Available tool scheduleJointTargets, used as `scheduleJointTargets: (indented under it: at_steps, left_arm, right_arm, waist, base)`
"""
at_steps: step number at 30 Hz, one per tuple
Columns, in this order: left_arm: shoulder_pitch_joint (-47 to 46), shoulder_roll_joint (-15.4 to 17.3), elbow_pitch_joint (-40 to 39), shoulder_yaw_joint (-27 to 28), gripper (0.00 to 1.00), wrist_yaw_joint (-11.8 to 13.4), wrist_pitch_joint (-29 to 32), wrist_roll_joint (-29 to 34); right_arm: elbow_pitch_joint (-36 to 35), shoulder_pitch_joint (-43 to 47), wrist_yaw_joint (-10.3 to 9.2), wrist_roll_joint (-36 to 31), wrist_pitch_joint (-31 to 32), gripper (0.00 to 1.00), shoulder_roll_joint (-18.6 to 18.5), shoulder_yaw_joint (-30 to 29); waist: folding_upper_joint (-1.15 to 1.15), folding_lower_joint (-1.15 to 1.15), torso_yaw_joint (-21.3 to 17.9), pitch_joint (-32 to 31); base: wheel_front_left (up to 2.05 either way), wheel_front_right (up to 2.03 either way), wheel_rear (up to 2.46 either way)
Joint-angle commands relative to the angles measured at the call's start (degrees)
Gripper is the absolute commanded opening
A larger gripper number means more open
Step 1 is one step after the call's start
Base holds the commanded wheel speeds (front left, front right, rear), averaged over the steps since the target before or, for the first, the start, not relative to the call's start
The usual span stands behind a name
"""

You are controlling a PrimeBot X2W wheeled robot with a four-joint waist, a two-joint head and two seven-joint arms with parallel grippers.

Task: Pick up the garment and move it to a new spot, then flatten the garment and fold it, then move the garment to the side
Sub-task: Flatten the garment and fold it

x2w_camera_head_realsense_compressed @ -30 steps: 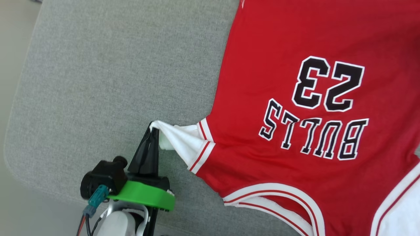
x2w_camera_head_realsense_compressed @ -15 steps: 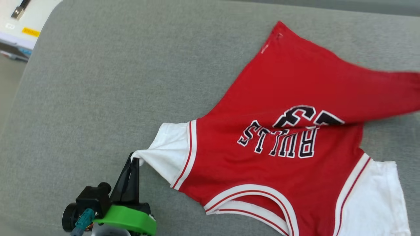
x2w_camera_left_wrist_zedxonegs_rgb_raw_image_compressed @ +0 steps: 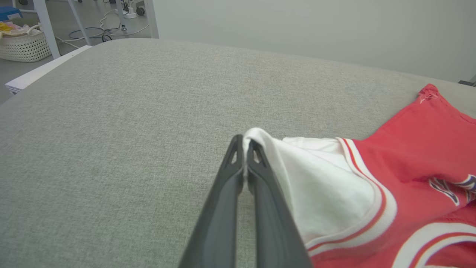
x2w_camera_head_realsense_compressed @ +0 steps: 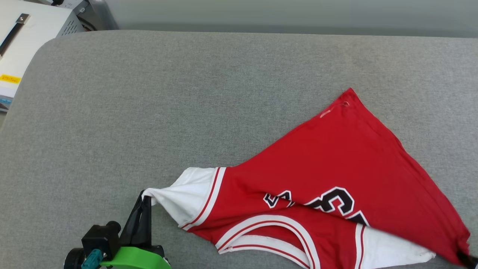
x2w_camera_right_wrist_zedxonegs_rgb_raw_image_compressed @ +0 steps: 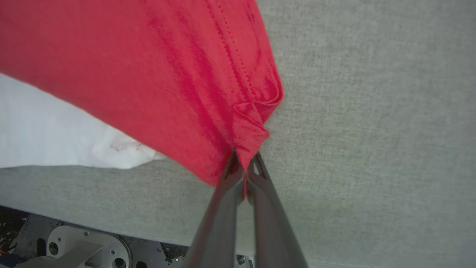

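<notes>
- Red shirt [x2w_camera_head_realsense_compressed: 347,157] lies on a grey padded surface [x2w_camera_head_realsense_compressed: 149,93], toward the right and near side of it in the head view. Its top layer is drawn into a slanting triangle.
- The left gripper [x2w_camera_left_wrist_zedxonegs_rgb_raw_image_compressed: 244,143] is pinched tight on the tip of a white sleeve [x2w_camera_head_realsense_compressed: 186,203]. Its wrist view shows the cloth clamped between the two dark fingers and the sleeve pulled out into a taut point.
- The right gripper [x2w_camera_right_wrist_zedxonegs_rgb_raw_image_compressed: 243,160] is closed on a bunched red corner of the shirt, with the hem stitching running up from the fingertips. In the head view this corner sits at the lower right edge of the picture.
- The far corner [x2w_camera_head_realsense_compressed: 349,93] of the red cloth points away from the robot and rests on the padded surface.
- The black lettering [x2w_camera_head_realsense_compressed: 328,201] is partly hidden in a fold, so only pieces of a few characters can be read.
- The striped collar [x2w_camera_head_realsense_compressed: 261,224] curves along the near edge of the shirt, facing the robot.
- The other sleeve [x2w_camera_head_realsense_compressed: 388,248] lies beneath the red layer, touching the grey surface.
- A white cabinet [x2w_camera_head_realsense_compressed: 33,33] stands past the far left corner of the padded surface.
- In the left wrist view, a pale basket [x2w_camera_left_wrist_zedxonegs_rgb_raw_image_compressed: 24,46] and some cables [x2w_camera_left_wrist_zedxonegs_rgb_raw_image_compressed: 104,31] lie on the floor beyond.
</notes>
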Motion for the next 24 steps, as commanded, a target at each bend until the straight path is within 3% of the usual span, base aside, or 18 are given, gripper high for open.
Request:
scheduleJointTargets:
  at_steps: [1,7,8,9,18,24]
  left_arm:
    - [0.48,0.46,0.14,0.05,0.00,0.41,-0.01,-0.47]
    - [-0.01,0.68,0.63,-0.29,0.00,0.42,0.12,-0.56]
    - [-0.07,0.72,0.67,-0.30,0.00,0.47,0.12,-0.58]
    - [-0.10,0.77,0.67,-0.31,0.00,0.51,0.13,-0.60]
    - [-0.92,0.85,-0.18,-1.38,0.00,0.70,0.32,-0.18]
    - [-3.10,0.65,-0.76,-2.59,0.00,0.46,0.39,0.37]
  right_arm:
    - [0.50,1.27,-0.03,-0.76,0.04,0.00,1.04,0.07]
    - [3.67,3.70,-0.03,-2.23,-0.33,0.00,4.64,0.20]
    - [3.81,3.11,-0.03,-2.57,-1.05,0.37,5.09,-0.43]
    - [3.66,2.54,-0.03,-2.83,-1.60,1.00,5.38,-0.93]
    - [-6.10,-5.63,-0.03,-6.27,-6.69,1.00,4.19,-6.91]
    - [-13.69,-15.48,-0.03,-7.92,-3.90,1.00,1.40,-6.36]
  waist:
    - [0.00,0.00,-0.26,-0.20]
    - [0.00,0.00,-0.41,0.00]
    - [0.00,0.00,-0.50,-0.01]
    - [0.00,0.00,-0.56,-0.01]
    - [0.00,0.00,0.44,0.18]
    - [0.00,0.00,2.09,2.10]
  base:
    - [0.00,0.00,0.00]
    - [0.00,0.00,0.00]
    - [0.00,0.00,0.00]
    - [0.00,0.00,0.00]
    - [0.00,0.00,0.00]
    - [0.00,0.00,0.00]
